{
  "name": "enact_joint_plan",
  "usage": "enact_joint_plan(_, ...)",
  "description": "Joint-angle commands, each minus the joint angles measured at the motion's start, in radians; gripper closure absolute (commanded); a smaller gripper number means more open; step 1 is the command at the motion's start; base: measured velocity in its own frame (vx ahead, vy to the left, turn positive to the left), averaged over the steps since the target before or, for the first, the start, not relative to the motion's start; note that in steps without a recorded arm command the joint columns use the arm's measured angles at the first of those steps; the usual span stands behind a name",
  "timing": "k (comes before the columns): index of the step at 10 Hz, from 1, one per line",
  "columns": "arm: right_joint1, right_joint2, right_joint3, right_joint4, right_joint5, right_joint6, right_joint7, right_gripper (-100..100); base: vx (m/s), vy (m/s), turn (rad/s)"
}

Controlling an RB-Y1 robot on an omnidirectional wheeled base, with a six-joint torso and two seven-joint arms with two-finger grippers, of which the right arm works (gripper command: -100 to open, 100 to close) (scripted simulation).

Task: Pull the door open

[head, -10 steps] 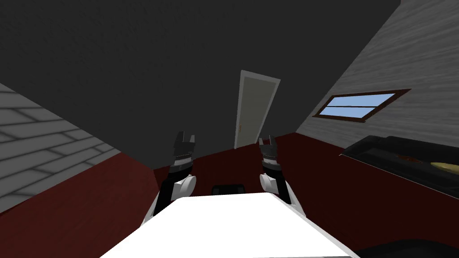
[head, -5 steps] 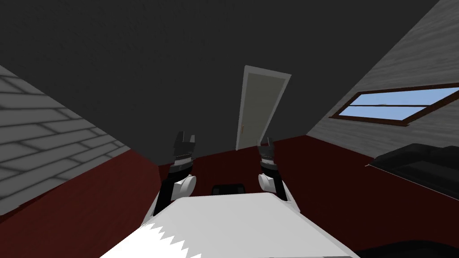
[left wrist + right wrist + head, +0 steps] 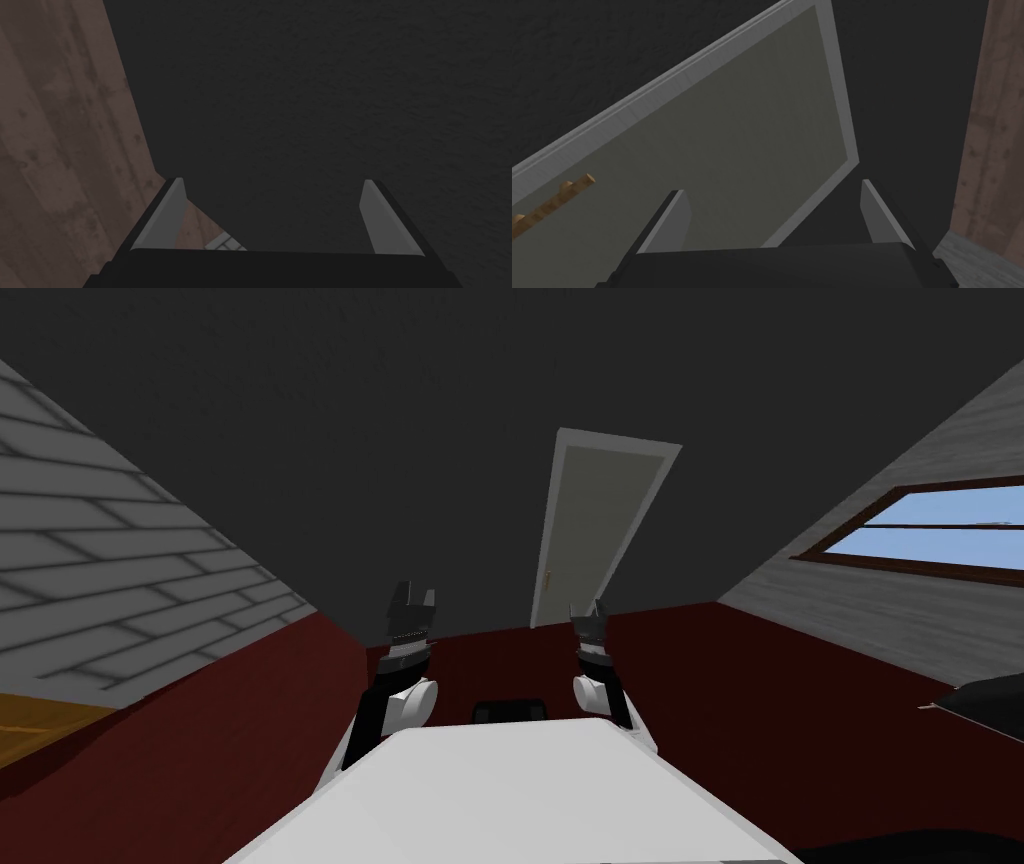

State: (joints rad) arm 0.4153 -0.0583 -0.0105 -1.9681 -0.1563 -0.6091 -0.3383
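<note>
The door (image 3: 603,528) is standing straight ahead of your right gripper (image 3: 590,616), well apart from it, set in the dark grey wall (image 3: 300,438) you are facing. It is showing as a pale olive-grey panel inside a light grey frame (image 3: 662,90), and as far as you can tell it is lying flush in that frame. Its handle (image 3: 554,202), a short wood-coloured bar, is sitting near the door edge on the side towards your left gripper (image 3: 412,606). In the right wrist view the handle is lying well off to one side of the fingers, not between them.

Your right gripper is pointing at the door panel with its two fingers spread wide and nothing between them. Your left gripper is hanging level with the right one, aimed at bare dark wall well clear of the door. Its fingers are also standing apart and gripping nothing. A brownish planked surface (image 3: 55,125) is showing beside that wall in the left wrist view.

The dark red floor (image 3: 750,688) is stretching from both grippers to the foot of the wall. Out beyond the right gripper, a brown-framed window (image 3: 950,533) is showing blue sky, with the edge of a black piece of furniture (image 3: 985,700) below it. Out beyond the left gripper, a grey brick wall (image 3: 110,558) is running alongside.
</note>
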Motion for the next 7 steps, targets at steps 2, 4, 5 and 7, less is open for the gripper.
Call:
enact_joint_plan(2,-0.017,-0.011,0.007,0.063,-0.044,-0.02,-0.044,-100,0.081,-0.097,0.142)
enact_joint_plan(4,-0.031,-0.018,0.012,0.109,-0.078,-0.032,-0.076,-100,0.076,-0.092,0.171)
enact_joint_plan(5,-0.037,-0.022,0.014,0.132,-0.095,-0.038,-0.093,-100,0.079,-0.104,0.162)
enact_joint_plan(7,-0.051,-0.029,0.02,0.181,-0.131,-0.051,-0.128,-100,0.079,-0.091,0.161)
